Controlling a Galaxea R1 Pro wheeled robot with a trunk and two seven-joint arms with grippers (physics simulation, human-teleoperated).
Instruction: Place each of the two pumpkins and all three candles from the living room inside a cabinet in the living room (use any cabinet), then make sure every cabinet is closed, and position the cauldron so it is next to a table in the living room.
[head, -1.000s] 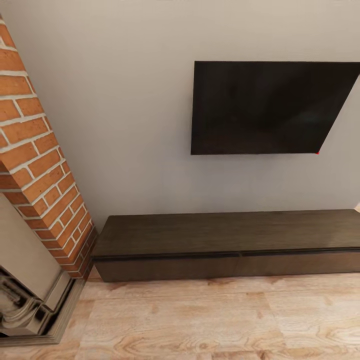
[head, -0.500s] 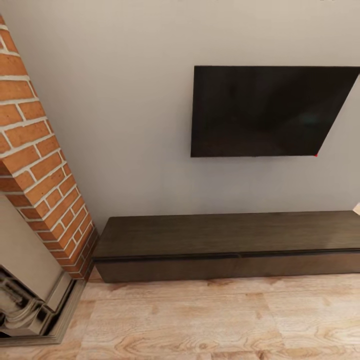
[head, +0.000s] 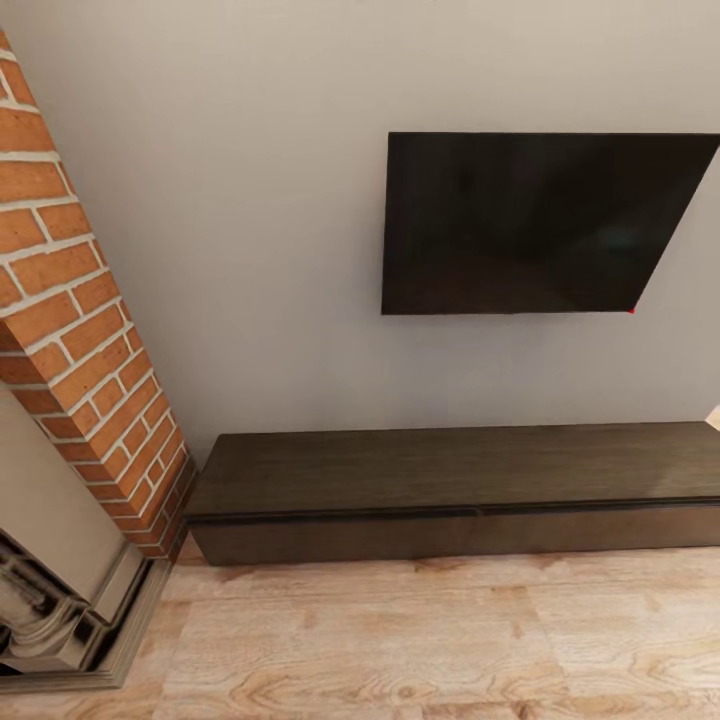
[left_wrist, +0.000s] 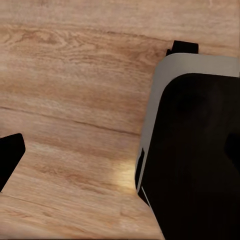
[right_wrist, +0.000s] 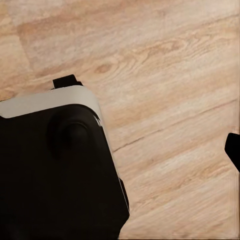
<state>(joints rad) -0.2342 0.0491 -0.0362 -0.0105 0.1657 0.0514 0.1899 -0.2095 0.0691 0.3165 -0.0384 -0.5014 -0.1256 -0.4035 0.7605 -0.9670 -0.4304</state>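
Observation:
The cabinet (head: 450, 468), a long low dark brown unit, stands against the grey wall in the head view with both flat drawer fronts (head: 340, 535) shut and nothing on its top. The pumpkins, the candles, the cauldron and the table are out of view. In the left wrist view one black fingertip (left_wrist: 10, 159) of the left gripper shows at the picture's edge over bare wood floor. One black fingertip (right_wrist: 233, 150) of the right gripper sits at the edge of the right wrist view. Nothing lies between the fingers of either gripper.
A black TV (head: 530, 222) hangs on the wall above the cabinet. A red brick fireplace column (head: 70, 300) with a beige hearth surround (head: 60, 600) stands at the left. Light wood floor (head: 430, 640) lies in front. My black, grey-rimmed base (left_wrist: 195, 150) (right_wrist: 55, 165) shows beside each fingertip.
The whole head picture has slid down slightly, so the camera has moved. The cabinet, the TV and the fireplace have stayed where they were.

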